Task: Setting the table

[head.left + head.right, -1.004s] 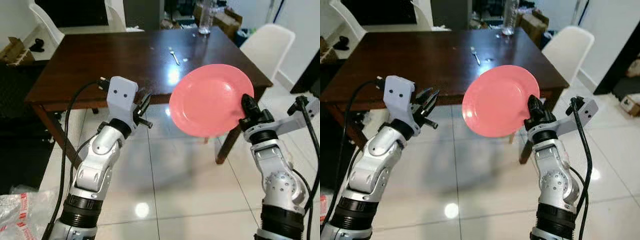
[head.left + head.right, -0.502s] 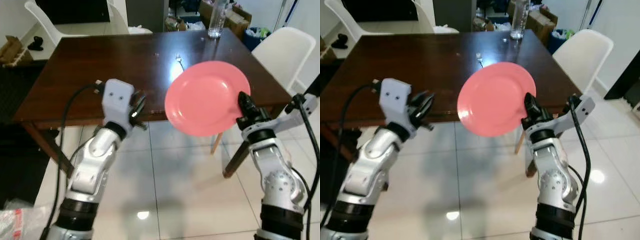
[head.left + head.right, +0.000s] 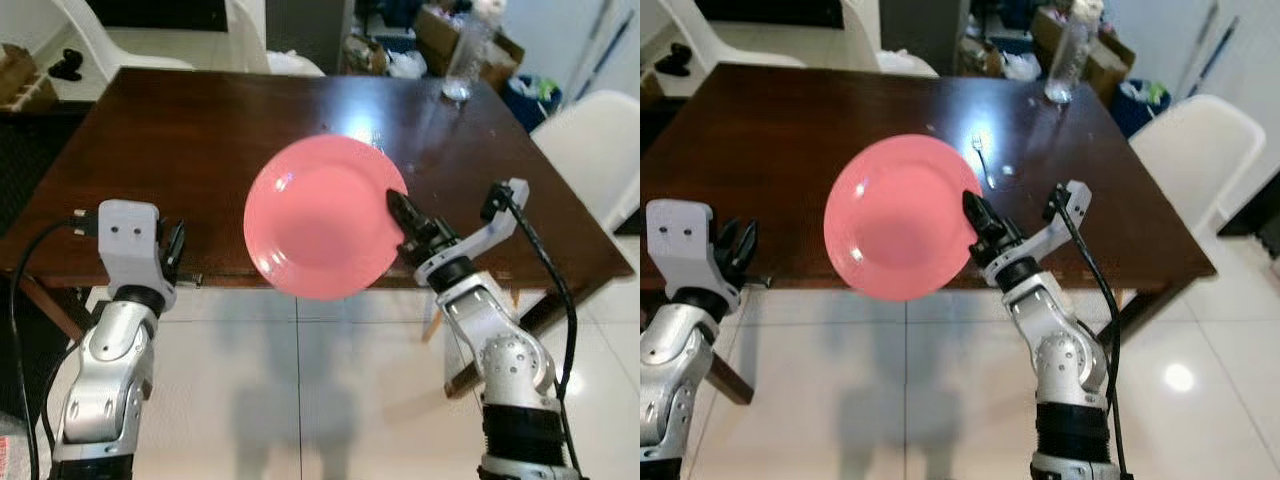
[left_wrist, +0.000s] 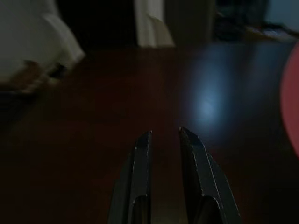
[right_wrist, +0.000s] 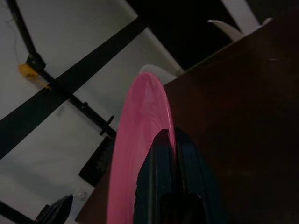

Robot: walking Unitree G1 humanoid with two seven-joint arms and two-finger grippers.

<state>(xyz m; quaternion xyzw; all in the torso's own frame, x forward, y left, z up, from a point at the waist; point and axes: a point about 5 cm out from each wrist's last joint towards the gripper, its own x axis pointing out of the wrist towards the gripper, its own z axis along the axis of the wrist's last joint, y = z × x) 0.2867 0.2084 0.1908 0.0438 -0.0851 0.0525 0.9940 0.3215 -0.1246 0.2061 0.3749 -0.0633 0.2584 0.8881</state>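
Early in the job, by the look of it. Round pink plastic plate (image 3: 318, 232) pinched by its rim between the right gripper (image 3: 402, 212) fingers, tilted up on edge above the near edge of the dark brown wooden table (image 3: 200, 130), not yet set down. Left gripper (image 4: 164, 140) empty, jaws narrowly parted, low at the table edge. Small metal fork (image 3: 981, 158) lying beyond the plate; other place settings seemingly still to come.

A dining room with a dark wood worktop and white chairs

The big brown worktop (image 3: 200, 150) is shiny, and a bright light glints on it. White chairs stand around it: one on the right side (image 3: 1195, 150) and two at the far end (image 3: 110, 30). The floor (image 3: 300, 400) has pale, glossy tiles. A clear bottle (image 3: 1065, 55) stands at the far edge. Behind it are cardboard boxes (image 3: 450, 35) and other clutter.
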